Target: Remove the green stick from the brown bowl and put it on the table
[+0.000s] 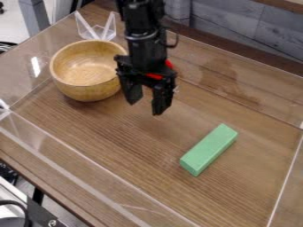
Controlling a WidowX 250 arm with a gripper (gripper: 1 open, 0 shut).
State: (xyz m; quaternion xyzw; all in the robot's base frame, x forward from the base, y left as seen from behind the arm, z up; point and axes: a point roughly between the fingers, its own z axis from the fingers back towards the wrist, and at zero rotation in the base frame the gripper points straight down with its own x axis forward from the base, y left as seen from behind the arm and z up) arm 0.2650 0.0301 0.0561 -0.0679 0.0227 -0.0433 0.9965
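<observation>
A: One loose piece mattered: the light green flat rectangular stick [210,148] lay flat on the brown wood-grain table [106,160], toward its right edge, well apart from the round light-brown wooden bowl [90,70] near the far left corner. Bowl was empty, pale smooth inside, thick walls.

B: Claw state?

A: Black gripper [143,96] pointed straight down just beside the bowl's right side, jaws spread wide, nothing between them. A bit of red showed behind the fingers; too hidden to say what it was.

B: So the task looked done?

A: Judged yes: stick out of the bowl and resting on the table, clear of the low clear acrylic walls [284,191].

B: If it needed regrasping?

A: Looked rigid, light, smooth-faced, square-edged; likely foam or painted wood, couldn't tell which. I'd have pinched across the narrow width at mid-length, so it stayed balanced. Flat faces could be a little slippery; nothing fragile.
</observation>
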